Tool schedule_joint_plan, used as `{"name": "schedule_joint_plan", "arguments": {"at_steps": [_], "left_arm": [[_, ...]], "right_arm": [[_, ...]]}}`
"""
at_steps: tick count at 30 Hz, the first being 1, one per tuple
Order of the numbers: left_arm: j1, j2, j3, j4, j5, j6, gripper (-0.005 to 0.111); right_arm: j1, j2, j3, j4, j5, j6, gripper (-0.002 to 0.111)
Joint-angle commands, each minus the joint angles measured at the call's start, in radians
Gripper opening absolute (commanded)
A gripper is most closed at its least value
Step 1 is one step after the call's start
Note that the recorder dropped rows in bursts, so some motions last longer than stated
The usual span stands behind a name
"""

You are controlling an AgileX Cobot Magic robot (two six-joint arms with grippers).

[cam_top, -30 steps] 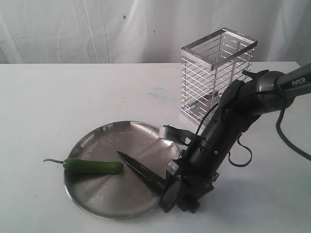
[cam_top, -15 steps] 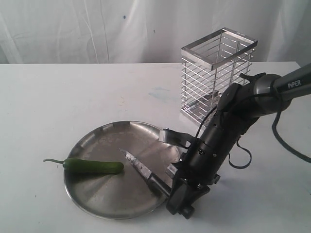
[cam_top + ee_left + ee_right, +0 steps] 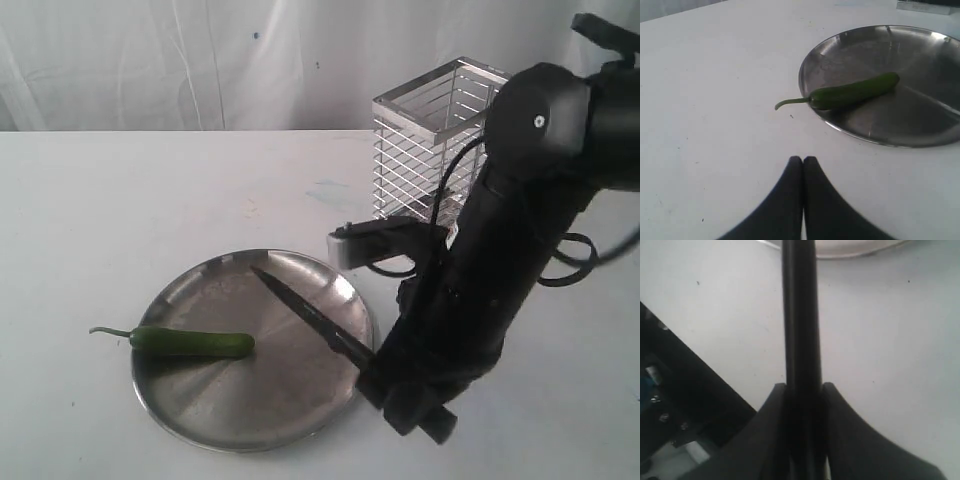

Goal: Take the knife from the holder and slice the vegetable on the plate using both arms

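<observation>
White surface (image 3: pixel 120 200) carries the plate (image 3: pixel 200 425), chili (image 3: pixel 192 344) lying at nine o'clock. Right claw (image 3: pixel 802 390) clamps the knife (image 3: pixel 305 315); left claw (image 3: pixel 802 167) rests pressed together, so the unpinned chili may roll under the blade.

The right arm (image 3: pixel 510 240) is thick, matte black and rounded, with a small pale screw at its bulbous joint, thin black cables looping alongside, and a grey bracket low on its side. The left gripper's fingers (image 3: pixel 790 200) are smooth, black and tapered.
</observation>
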Motion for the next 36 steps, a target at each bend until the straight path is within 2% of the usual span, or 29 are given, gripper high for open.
{"name": "schedule_joint_plan", "arguments": {"at_steps": [1,3,6,8,12,14,17,20,24,26,28,31,33,36], "left_arm": [[0.004,-0.005,0.0,-0.004,-0.005,-0.007,0.0],[0.004,-0.005,0.0,-0.039,-0.067,-0.011,0.0],[0.004,-0.005,0.0,-0.247,-0.137,-0.173,0.0],[0.004,-0.005,0.0,-0.315,-0.153,-0.238,0.0],[0.004,-0.005,0.0,-0.315,-0.16,-0.245,0.0],[0.004,-0.005,0.0,-0.344,-0.16,-0.283,0.0],[0.004,-0.005,0.0,-0.365,-0.199,-0.362,0.0],[0.004,-0.005,0.0,-0.365,-0.37,-0.372,0.0],[0.004,-0.005,0.0,-0.332,-0.711,-0.372,0.0],[0.004,-0.005,0.0,-0.305,-0.871,-0.372,0.0],[0.004,-0.005,-0.056,-0.299,-0.952,-0.361,0.0],[0.004,0.062,-0.21,-0.262,-0.916,-0.281,0.0],[0.004,0.145,-0.325,-0.127,-0.861,-0.177,0.0],[0.004,0.353,-0.495,0.115,-0.667,0.014,0.0]], "right_arm": [[0.123,-0.146,0.07,-0.302,-0.239,0.286,0.0],[0.126,-0.163,0.072,-0.34,-0.264,0.289,0.0],[0.126,-0.156,0.072,-0.318,-0.24,0.136,0.0],[0.126,-0.144,0.072,-0.299,-0.223,0.047,0.0],[0.126,-0.109,0.072,-0.321,-0.208,0.045,0.0],[0.126,-0.084,0.072,-0.34,-0.208,0.129,0.0],[0.126,-0.051,0.072,-0.34,-0.21,0.147,0.0],[0.128,-0.035,0.072,-0.316,-0.2,0.115,0.0],[0.128,-0.035,0.072,-0.311,-0.152,0.084,0.0],[0.13,-0.035,0.072,-0.311,-0.079,0.037,0.0],[0.135,-0.035,0.072,-0.306,0.021,0.003,0.0],[0.151,-0.042,0.072,-0.255,0.002,0.003,0.0],[0.162,-0.042,0.07,-0.205,-0.052,0.003,0.0],[0.166,-0.042,0.07,-0.196,-0.14,0.021,0.0]]}}
